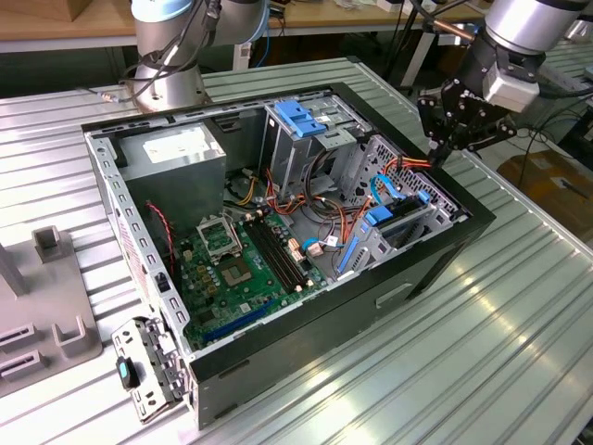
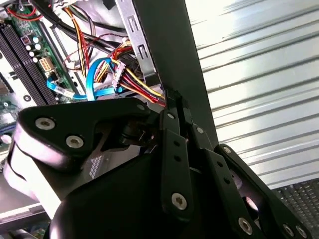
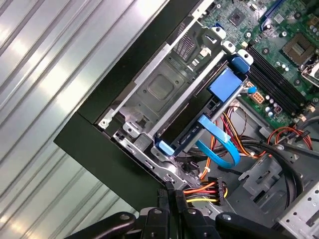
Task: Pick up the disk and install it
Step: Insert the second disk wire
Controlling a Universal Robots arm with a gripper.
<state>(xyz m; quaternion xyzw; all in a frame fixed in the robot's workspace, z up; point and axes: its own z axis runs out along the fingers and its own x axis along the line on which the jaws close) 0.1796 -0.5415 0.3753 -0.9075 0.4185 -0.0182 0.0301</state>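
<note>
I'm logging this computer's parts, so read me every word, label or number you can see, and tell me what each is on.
None can be read.
White label on the grey power-supply box: print too small to read.
White markings on the green motherboard: too small to read.

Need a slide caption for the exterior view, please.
Gripper poised over the open computer case rim beside the blue-framed disk in its bay.

The disk [image 1: 400, 219] sits in the open case [image 1: 435, 269] at the exterior view's right, claw [image 1: 443, 148] above it.
</note>
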